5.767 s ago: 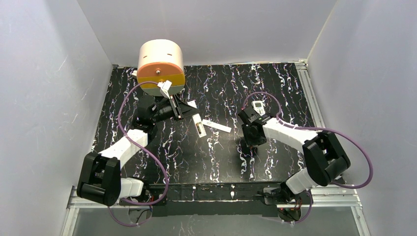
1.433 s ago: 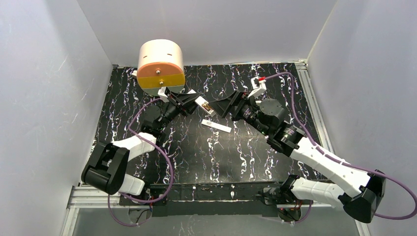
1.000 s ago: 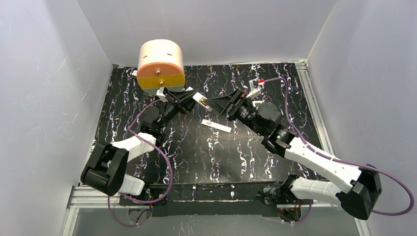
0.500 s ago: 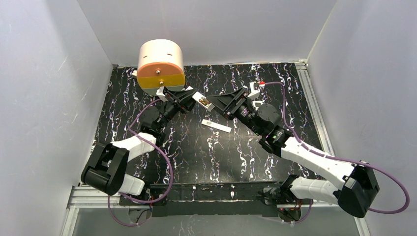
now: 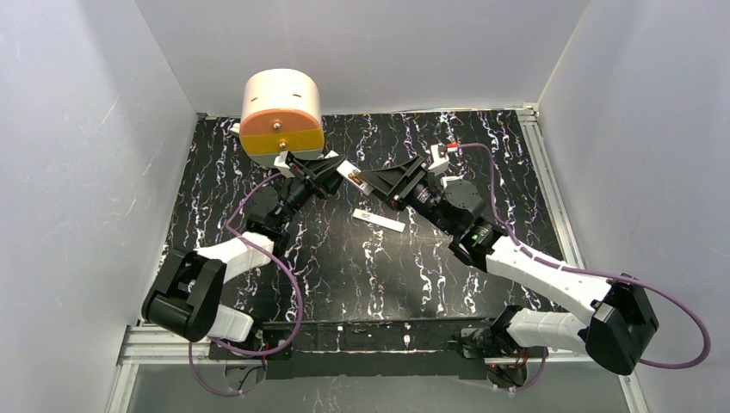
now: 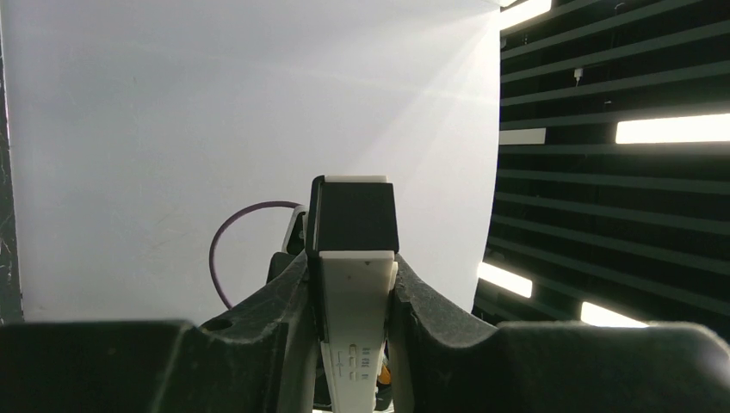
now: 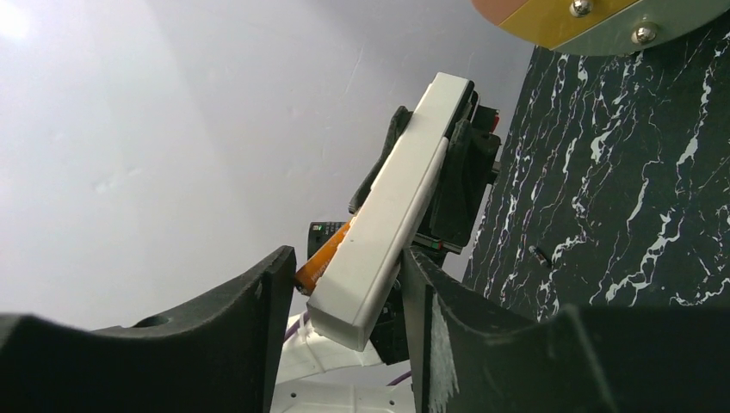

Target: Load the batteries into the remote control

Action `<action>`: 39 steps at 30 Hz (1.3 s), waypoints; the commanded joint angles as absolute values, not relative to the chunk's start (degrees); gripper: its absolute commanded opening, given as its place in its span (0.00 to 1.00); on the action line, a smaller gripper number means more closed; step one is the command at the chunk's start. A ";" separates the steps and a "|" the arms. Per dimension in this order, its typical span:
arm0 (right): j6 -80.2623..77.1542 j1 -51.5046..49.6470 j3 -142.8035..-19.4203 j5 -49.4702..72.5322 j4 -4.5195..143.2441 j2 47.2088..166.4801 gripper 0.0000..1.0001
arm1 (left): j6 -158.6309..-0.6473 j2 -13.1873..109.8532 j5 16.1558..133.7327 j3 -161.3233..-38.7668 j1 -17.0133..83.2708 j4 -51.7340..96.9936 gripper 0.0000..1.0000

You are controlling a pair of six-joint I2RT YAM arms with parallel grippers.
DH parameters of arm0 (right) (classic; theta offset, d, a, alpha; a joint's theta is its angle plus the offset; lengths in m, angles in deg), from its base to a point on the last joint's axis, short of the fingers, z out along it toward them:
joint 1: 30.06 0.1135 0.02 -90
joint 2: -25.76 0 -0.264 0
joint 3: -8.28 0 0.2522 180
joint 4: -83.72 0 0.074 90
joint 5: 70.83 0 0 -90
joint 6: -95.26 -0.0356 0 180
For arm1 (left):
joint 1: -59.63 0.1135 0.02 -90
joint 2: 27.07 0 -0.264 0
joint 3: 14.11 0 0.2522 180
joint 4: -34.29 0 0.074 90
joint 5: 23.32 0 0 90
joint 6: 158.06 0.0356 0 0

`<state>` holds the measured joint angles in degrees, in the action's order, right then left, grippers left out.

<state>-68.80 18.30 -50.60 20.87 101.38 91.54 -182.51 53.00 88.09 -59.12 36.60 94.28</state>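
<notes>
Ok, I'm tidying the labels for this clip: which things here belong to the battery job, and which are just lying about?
In the job: remote control, held in the left gripper; orange battery against it; right gripper around its end.
Lying about: white bar, round cream-and-orange container, small black bit.

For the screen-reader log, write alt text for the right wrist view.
A white remote control, clamped by the left gripper behind it, slants upward with its lower end between the two dark fingers of the right gripper, a gap showing on one side. An orange battery shows at the remote's lower edge, and a black marbled table lies to the right.
</notes>
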 commanded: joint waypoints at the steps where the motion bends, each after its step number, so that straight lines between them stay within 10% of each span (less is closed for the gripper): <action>1: -70.62 17.77 -51.73 19.77 103.72 92.25 0.54 | -181.76 52.38 88.50 -60.30 36.34 96.82 0.00; 25: -66.73 17.00 -54.69 21.54 88.14 93.85 0.27 | -165.91 51.14 91.82 -63.00 38.07 95.17 0.00; 32: -64.06 16.59 -52.24 21.74 91.89 90.97 0.75 | -161.89 51.29 96.98 -64.95 39.88 93.64 0.00; 39: -60.14 15.51 -52.75 14.75 95.95 90.76 0.81 | -156.58 49.26 99.76 -65.75 40.19 88.48 0.00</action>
